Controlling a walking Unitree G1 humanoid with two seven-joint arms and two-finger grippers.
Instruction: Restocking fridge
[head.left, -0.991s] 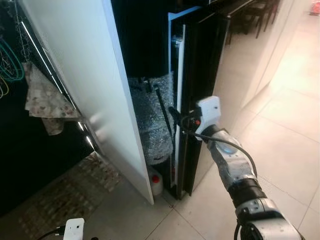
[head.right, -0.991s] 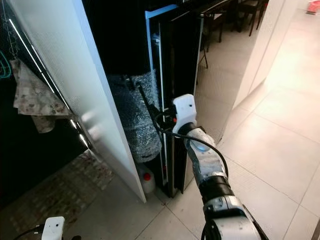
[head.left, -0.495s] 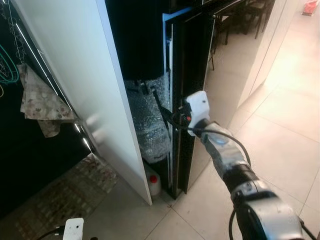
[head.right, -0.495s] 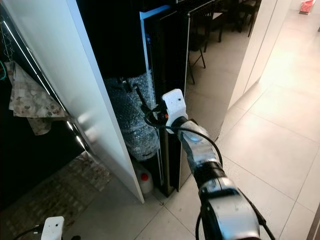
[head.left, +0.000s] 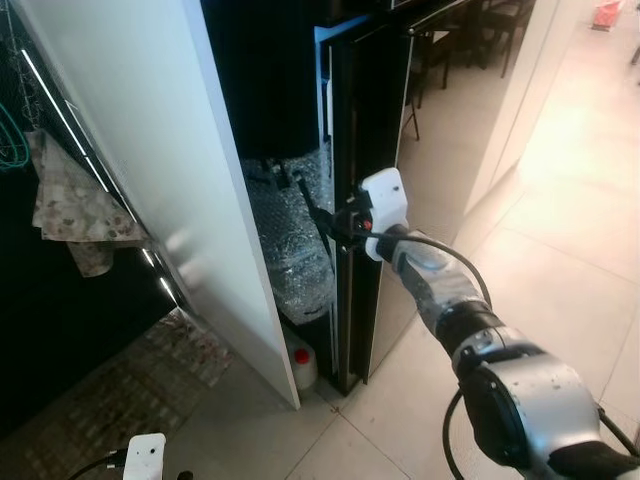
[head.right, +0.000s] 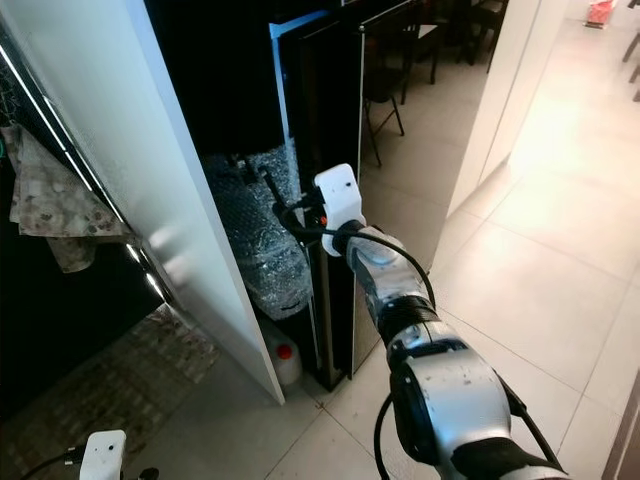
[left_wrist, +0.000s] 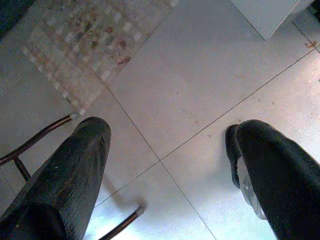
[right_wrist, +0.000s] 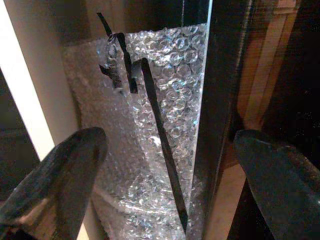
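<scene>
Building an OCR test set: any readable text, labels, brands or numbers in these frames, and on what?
No readable text in any view.
Bubble-wrapped bundle with black tape: no label visible.
Black fridge door: glossy, no brand mark visible.
White panel: blank.
Jug with red cap on the floor: too small to tell whether it carries a label.
Patterned cloth: print only, no words.
Right gripper, open at the door edge: no markings legible.

silver-jointed right arm (head.left: 470, 330) with black cable, white wrist housing, red dot, long black end effector fingers (right_wrist: 280, 180)
</scene>
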